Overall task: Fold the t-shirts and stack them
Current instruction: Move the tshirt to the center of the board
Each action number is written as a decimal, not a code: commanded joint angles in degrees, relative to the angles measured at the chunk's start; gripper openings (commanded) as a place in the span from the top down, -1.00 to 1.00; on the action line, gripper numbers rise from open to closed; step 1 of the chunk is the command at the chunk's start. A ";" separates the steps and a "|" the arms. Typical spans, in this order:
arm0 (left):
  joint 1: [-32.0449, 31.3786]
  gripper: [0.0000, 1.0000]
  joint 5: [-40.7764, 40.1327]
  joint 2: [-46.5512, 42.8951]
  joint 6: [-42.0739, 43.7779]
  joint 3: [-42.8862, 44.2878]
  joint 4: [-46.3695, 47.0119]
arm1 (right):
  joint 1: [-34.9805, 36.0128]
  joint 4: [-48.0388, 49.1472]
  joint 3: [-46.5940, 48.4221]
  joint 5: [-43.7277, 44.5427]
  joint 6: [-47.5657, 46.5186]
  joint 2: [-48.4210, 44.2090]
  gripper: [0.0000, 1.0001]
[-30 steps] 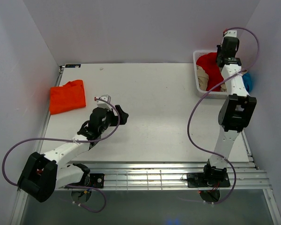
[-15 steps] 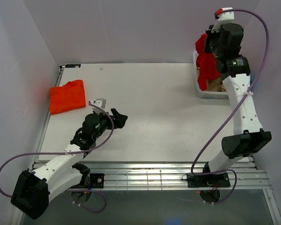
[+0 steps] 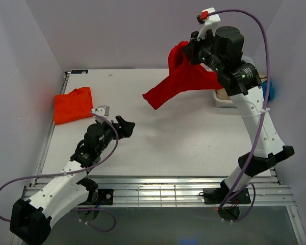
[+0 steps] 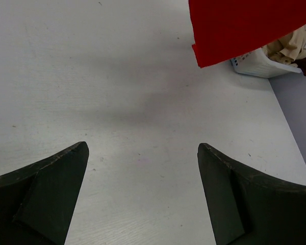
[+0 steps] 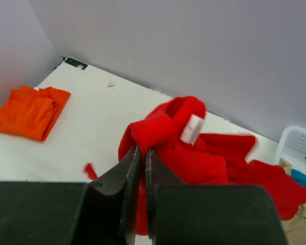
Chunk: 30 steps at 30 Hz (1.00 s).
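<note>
My right gripper is shut on a red t-shirt and holds it high over the table's back right. The shirt hangs and trails toward the table's middle. In the right wrist view the gripper pinches a fold of the red shirt, with a white label beside it. A folded orange t-shirt lies at the table's left; it also shows in the right wrist view. My left gripper is open and empty, low over the table's middle left. Its view shows the gripper over bare table and the red shirt's hem.
A white basket with beige clothing stands at the back right, partly hidden by my right arm; it also shows in the left wrist view. A blue cloth lies in it. Grey walls close the left, back and right.
My right gripper has lifted the red shirt out of the basket and swung it left over the table. My left arm has shifted slightly left and forward.
</note>
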 commanded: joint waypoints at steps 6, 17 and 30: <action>0.30 -0.96 -4.44 -5.96 -0.39 4.15 -4.16 | -0.27 9.58 -25.45 5.22 2.43 -15.19 0.85; 0.30 -0.96 -6.55 -7.02 -1.89 4.32 -6.53 | 6.84 10.74 -20.94 -3.80 6.21 -6.16 0.85; 0.30 -0.96 -9.71 -9.13 -1.27 3.62 -8.20 | 16.78 12.05 5.81 -9.19 11.75 6.08 0.85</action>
